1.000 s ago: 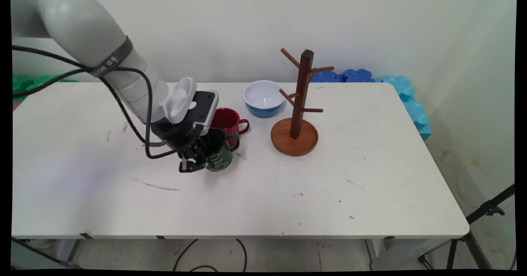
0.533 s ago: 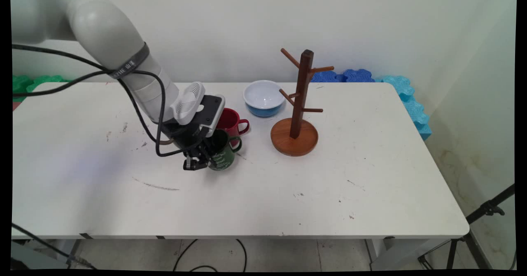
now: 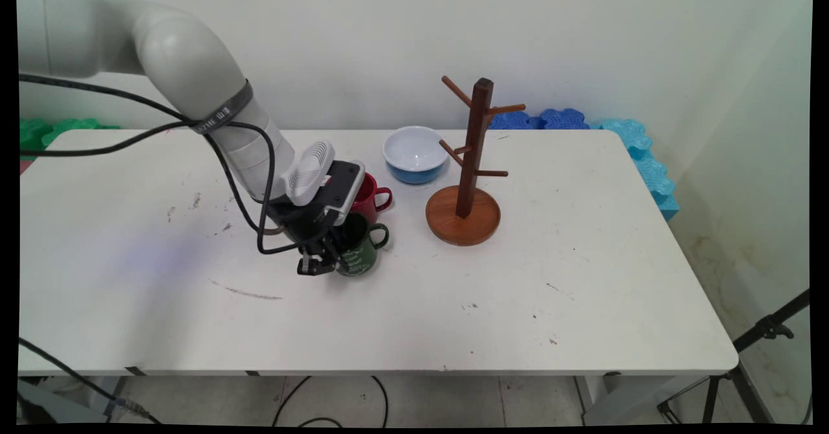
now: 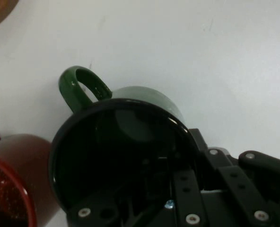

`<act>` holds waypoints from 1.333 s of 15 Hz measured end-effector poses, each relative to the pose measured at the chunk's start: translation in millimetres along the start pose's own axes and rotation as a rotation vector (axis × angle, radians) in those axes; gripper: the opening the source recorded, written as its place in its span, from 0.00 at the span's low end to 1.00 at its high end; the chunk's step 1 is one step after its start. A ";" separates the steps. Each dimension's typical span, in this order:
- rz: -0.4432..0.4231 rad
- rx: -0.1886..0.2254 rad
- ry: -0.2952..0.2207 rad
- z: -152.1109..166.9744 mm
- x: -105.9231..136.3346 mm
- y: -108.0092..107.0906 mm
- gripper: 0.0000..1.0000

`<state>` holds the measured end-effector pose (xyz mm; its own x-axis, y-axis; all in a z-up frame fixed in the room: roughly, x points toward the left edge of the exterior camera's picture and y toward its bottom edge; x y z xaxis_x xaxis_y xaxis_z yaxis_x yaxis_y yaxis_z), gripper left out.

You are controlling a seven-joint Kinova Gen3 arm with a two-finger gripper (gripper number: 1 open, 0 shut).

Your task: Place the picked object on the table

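Plainly the gripper [image 3: 322, 260] pinches the green mug's [image 3: 360, 252] rim, one finger inside; its handle [image 4: 79, 87] points right, like the red mug's.

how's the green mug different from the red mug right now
The green mug is dark green with pale lettering; the red mug is plain red. The gripper pinches the green mug's wall, one finger inside; the red mug stands free behind it. Both have handles pointing right.
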<state>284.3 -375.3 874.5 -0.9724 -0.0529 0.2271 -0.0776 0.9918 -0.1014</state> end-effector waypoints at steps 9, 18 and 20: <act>0.027 -0.006 0.002 15.9 0.5 -2.1 0.00; 0.040 -0.005 0.003 26.1 -3.1 -1.3 0.00; 0.042 -0.005 0.005 28.0 -3.8 -0.6 0.00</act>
<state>281.9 -378.9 846.6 -0.9738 -0.0109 0.2273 -0.0358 0.9938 -0.1057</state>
